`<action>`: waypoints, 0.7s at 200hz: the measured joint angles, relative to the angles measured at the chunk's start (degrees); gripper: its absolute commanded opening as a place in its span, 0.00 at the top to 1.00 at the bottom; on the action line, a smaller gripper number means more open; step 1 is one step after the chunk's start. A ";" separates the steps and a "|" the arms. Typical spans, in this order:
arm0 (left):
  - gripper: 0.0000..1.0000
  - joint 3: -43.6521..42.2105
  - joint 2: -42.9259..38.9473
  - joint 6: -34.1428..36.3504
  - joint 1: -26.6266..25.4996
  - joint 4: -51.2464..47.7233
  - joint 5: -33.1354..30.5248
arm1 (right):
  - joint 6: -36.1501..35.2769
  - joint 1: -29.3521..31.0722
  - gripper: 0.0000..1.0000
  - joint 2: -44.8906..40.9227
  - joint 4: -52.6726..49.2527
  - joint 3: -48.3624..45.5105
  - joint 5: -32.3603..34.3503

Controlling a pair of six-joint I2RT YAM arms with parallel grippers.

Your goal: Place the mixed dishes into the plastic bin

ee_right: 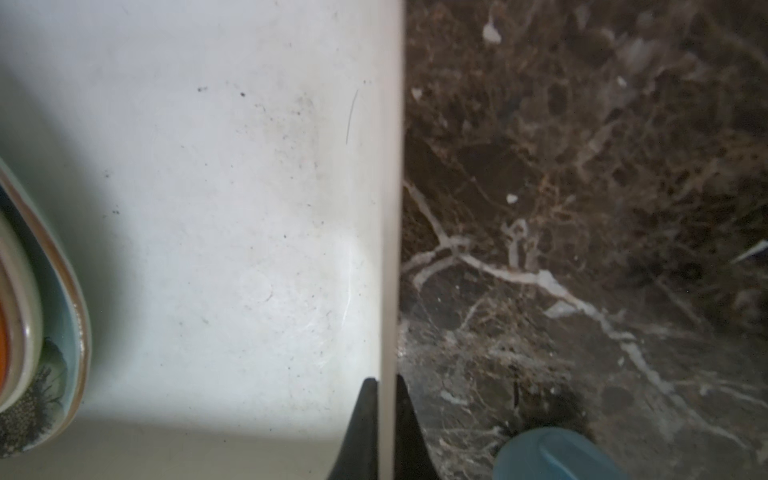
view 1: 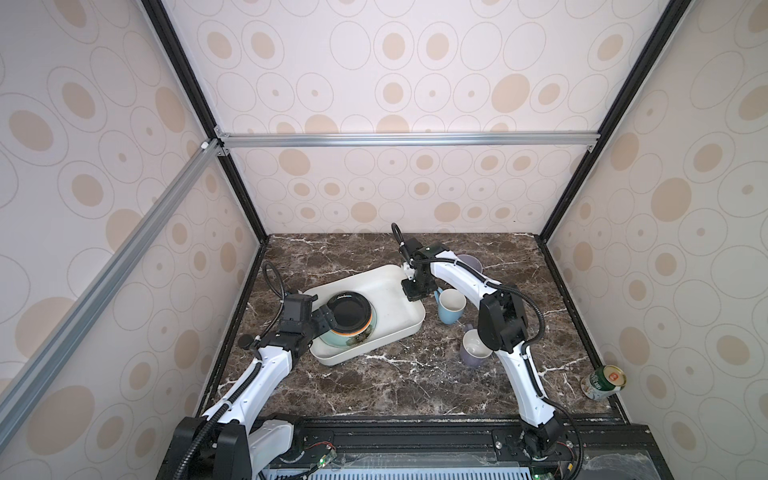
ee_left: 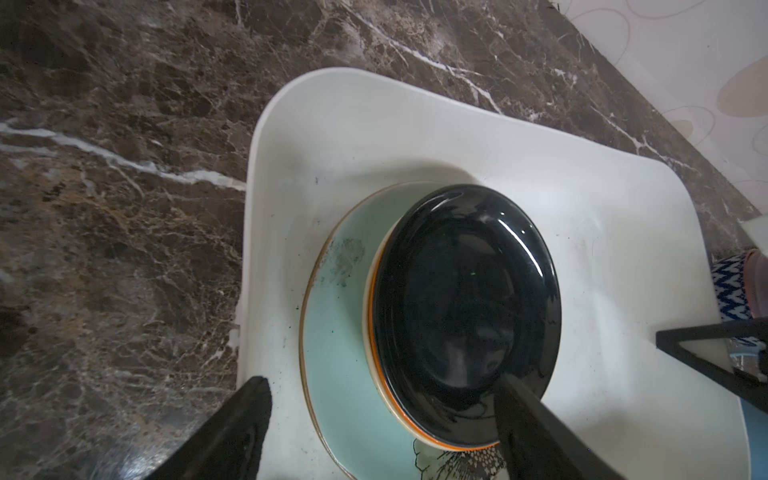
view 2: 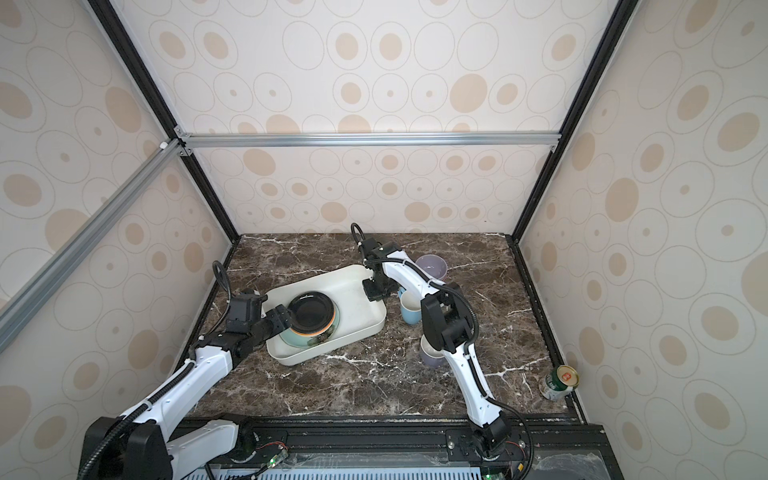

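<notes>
Jaws of the right gripper (ee_right: 386, 390) are pinching the rim of the plastic bin (ee_right: 390, 208), while the left gripper (ee_left: 382, 380) is hanging spread wide. Inside the bin, the black orange-rimmed plate (ee_left: 465, 316) is lying over the teal flower plate (ee_left: 332, 340).

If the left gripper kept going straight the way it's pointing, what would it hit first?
Most likely the black orange-rimmed plate: the open left gripper points at it, one finger over its edge. It tops the stack in the plastic bin. Height above it is unclear.
</notes>
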 measured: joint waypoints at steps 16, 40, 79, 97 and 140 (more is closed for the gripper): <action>0.16 0.15 1.11 0.00 0.00 0.83 0.55 | 0.63 0.15 0.93 -2.23 0.96 -3.80 0.22; 0.16 0.85 2.78 0.04 0.00 1.68 1.11 | 1.92 0.72 0.93 -5.64 2.32 -9.16 0.96; 0.17 2.80 5.95 0.63 0.00 3.13 1.88 | 3.93 1.66 0.92 -9.73 3.63 -14.93 2.38; 0.18 3.63 7.61 1.05 0.00 3.98 2.43 | 4.83 2.25 0.91 -11.43 4.15 -17.25 2.67; 0.20 4.83 11.34 1.86 0.00 5.44 3.48 | 5.86 4.42 0.85 -14.05 3.45 -20.44 4.13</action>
